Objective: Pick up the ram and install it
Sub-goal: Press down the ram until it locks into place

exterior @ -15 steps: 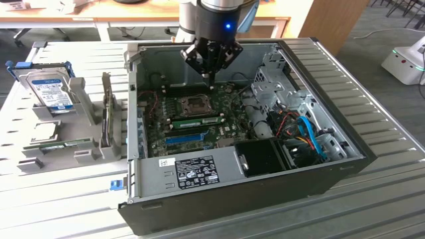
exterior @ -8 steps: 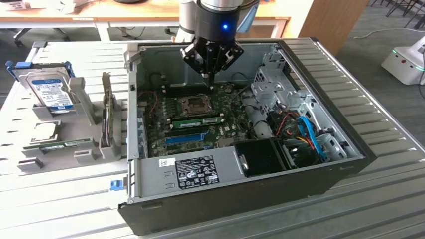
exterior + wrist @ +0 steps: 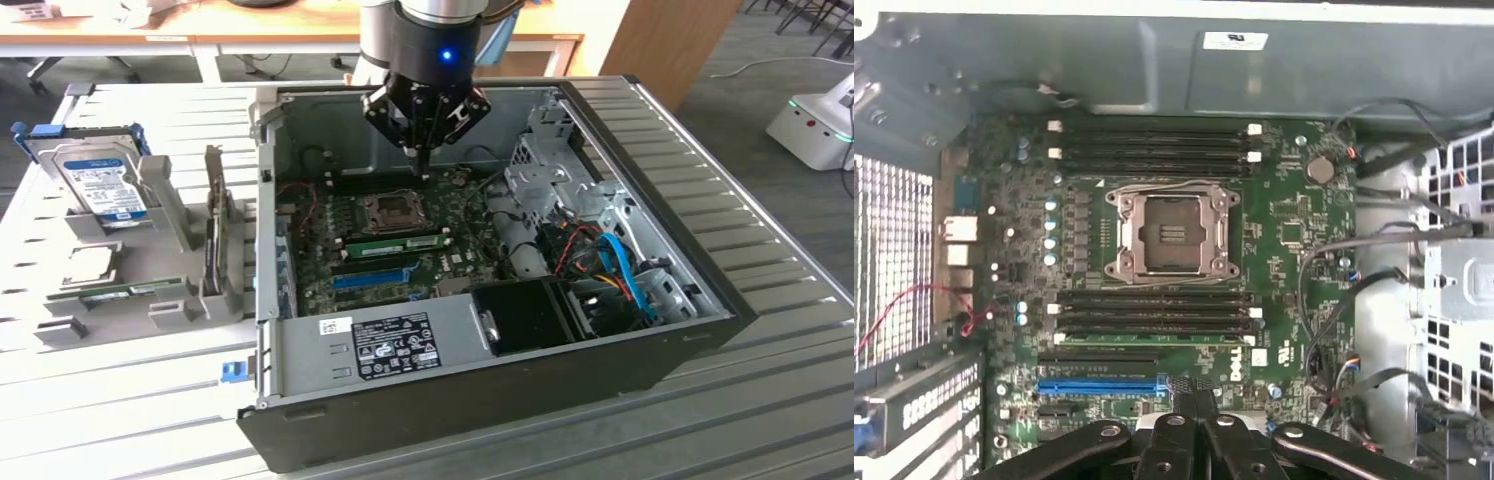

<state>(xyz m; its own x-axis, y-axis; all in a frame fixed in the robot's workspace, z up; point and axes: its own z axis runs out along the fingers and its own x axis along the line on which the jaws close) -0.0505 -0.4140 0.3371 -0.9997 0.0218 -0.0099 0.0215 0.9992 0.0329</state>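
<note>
Lying across a ridged grey metal table: a black, open-sided computer case, exposing a green motherboard with a bare square processor socket at its centre. Standing just beside the case, at the exterior view's left: a grey moulded parts holder, propping up a silver hard drive with a blue label (no part of this task).

Hanging above the motherboard, over the near bank of memory slots: the black gripper, pointing straight down, fingers pressed together and pinching nothing.

Standing on edge in a slot just on the near side of the socket: the ram, a long, thin green circuit-board stick, apart from the gripper and well below it. Resting in the grey holder: a second greenish strip (possibly a spare stick; hard to tell).

Judging the step in hand: pick-up and insertion looking done, seating or checking appearing to be the phase under way (latch positions at the slot ends not being readable here).

Calling, for any further work on the stick: bringing the closed fingertips squarely over its top edge, pressing evenly along its length rather than at one end, and avoiding the neighbouring long blue plastic slot strip and the open socket.
</note>
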